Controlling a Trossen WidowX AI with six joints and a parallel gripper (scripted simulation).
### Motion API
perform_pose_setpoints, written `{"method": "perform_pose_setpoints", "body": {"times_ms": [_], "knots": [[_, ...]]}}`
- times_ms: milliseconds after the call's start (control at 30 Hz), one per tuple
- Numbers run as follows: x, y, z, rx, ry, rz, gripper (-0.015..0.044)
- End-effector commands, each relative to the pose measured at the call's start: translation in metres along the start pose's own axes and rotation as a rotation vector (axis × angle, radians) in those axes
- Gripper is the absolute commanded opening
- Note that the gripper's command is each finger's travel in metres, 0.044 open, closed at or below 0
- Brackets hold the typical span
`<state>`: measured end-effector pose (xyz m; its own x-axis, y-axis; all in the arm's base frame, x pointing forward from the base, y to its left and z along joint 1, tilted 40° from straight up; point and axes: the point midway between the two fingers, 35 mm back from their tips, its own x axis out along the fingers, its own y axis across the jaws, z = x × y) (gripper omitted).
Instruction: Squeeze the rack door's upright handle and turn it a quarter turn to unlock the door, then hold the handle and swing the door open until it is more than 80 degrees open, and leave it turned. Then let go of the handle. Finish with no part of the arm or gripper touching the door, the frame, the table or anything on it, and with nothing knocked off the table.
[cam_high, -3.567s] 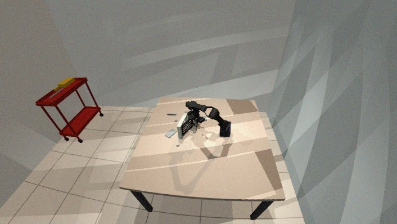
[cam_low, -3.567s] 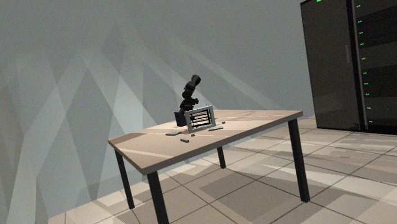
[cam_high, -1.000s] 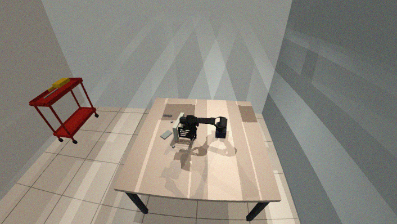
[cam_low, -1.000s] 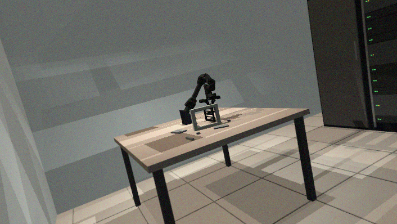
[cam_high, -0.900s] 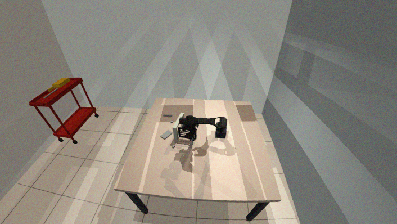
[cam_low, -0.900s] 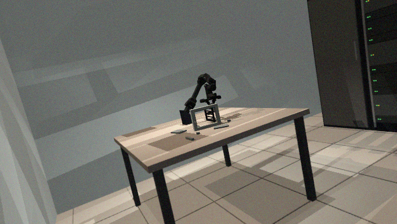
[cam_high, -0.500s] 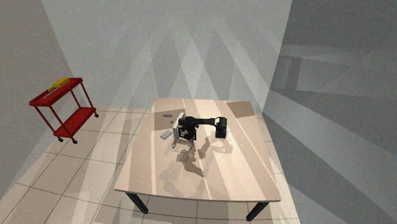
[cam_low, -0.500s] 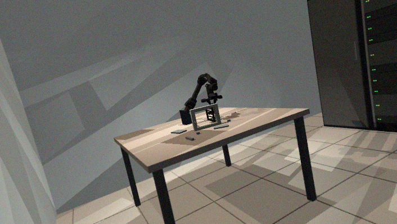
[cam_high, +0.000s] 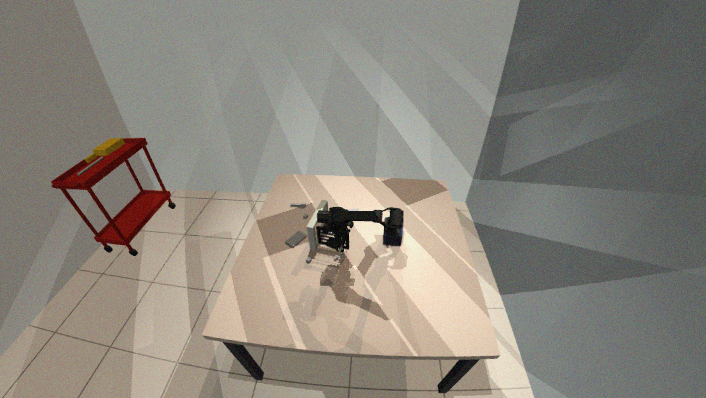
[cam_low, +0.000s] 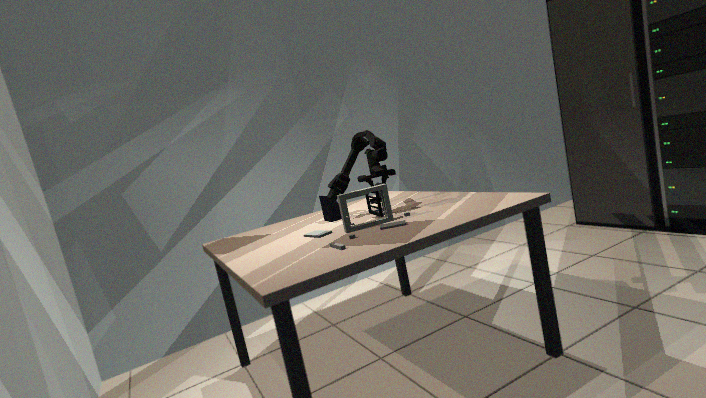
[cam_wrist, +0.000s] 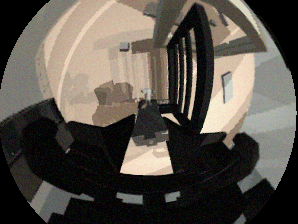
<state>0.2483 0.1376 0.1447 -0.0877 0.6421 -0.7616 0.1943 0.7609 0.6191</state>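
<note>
As our black gripper (cam_high: 342, 245) (cam_low: 377, 181) (cam_wrist: 148, 117) stands partly open, clamping nothing, we see one black barred door (cam_high: 327, 239) (cam_low: 369, 204) (cam_wrist: 204, 75) swung open at centre; left, one red two-tier cart (cam_high: 120, 166) carries one yellow object (cam_high: 109, 146).

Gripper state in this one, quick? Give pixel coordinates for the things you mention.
Gripper (cam_high: 342, 250) (cam_wrist: 148, 117): partly open, fingers apart around the door's handle (cam_wrist: 151, 117); whether they touch it can't be told.

In the top view, a red cart (cam_high: 116, 167) stands on the floor beyond the left edge of the bench (cam_high: 425, 327) (cam_low: 285, 272), carrying a yellow object (cam_high: 109, 146). A grey bar (cam_high: 298, 205) (cam_low: 338, 246) lies toward the bench's far left corner, and a dark flat slab (cam_high: 296, 239) (cam_low: 393, 225) near its left edge. In the exterior view, a dark cabinet (cam_low: 600, 120) with small green lights stands past the bench's right corner.
</note>
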Motion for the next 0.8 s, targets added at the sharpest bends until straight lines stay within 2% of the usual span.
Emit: {"method": "perform_pose_setpoints", "body": {"times_ms": [0, 767], "knots": [[0.000, 0.000, 0.000, 0.004, 0.000, 0.001, 0.0281], [-0.031, 0.000, 0.003, 0.003, -0.001, -0.004, 0.0281]]}}
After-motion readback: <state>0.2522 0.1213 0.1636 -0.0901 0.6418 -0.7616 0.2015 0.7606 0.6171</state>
